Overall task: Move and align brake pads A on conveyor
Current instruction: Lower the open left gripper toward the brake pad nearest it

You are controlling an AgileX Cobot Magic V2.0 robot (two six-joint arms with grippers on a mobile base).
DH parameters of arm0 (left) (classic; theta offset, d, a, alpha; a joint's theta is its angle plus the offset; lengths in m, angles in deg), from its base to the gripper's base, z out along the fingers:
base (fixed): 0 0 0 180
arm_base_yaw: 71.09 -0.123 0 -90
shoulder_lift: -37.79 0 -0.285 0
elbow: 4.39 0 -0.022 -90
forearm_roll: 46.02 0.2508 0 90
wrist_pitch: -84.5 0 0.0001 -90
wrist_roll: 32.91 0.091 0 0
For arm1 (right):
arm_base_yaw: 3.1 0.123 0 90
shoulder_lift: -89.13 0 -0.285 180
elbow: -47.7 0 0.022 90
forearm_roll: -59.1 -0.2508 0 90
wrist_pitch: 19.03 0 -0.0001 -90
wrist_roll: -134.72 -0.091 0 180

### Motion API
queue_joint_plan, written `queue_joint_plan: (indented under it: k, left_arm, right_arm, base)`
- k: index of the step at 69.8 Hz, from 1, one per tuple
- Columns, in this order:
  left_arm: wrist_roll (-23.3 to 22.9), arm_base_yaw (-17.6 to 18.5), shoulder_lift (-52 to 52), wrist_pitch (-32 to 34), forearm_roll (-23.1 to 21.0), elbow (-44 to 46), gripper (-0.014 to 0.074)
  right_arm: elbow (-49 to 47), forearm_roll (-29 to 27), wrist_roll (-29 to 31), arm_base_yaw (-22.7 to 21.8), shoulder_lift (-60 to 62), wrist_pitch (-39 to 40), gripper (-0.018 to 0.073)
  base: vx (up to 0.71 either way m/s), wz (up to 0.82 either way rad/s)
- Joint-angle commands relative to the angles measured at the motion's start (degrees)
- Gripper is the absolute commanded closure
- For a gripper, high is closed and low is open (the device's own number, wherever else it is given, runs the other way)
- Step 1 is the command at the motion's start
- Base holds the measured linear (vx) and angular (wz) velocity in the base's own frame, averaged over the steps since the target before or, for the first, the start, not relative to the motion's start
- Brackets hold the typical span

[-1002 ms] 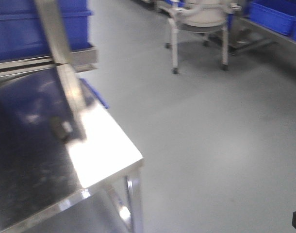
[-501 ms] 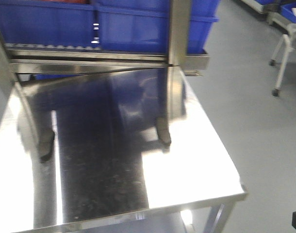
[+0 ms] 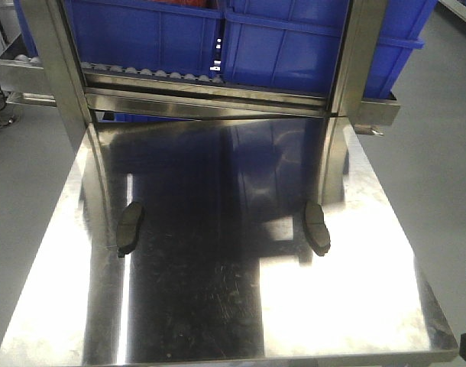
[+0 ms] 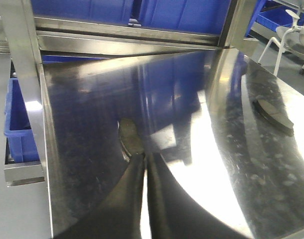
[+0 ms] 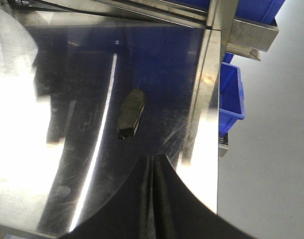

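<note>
the task looks barely begun. two brake pads lie on the shiny steel table (image 3: 355, 306), the left pad (image 3: 130, 228) and the right pad (image 3: 318, 227) well apart, and a roller conveyor shows under the blue bins behind it. the left hand (image 4: 143, 164) has its fingers pressed together on nothing, the left pad just beyond its tips. the right hand (image 5: 153, 164) is likewise closed and empty, its pad farther off. grasping, carrying and aligning all remain.
</note>
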Motion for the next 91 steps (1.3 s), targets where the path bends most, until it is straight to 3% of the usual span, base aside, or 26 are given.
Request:
queue_joint_plan:
  k: [1,91]
  left_arm:
    - [-0.11,0.34,-0.37,4.27,0.19,1.51,0.0603]
    - [-0.11,0.34,-0.37,4.27,0.19,1.51,0.0603]
  right_arm:
    - [-1.47,0.53,0.74,-0.07,-0.46,4.02,0.0566]
    - [-1.47,0.53,0.74,-0.07,-0.46,4.02,0.0566]
  base:
    - [0.08,0.10]
    - [0.05,0.01]
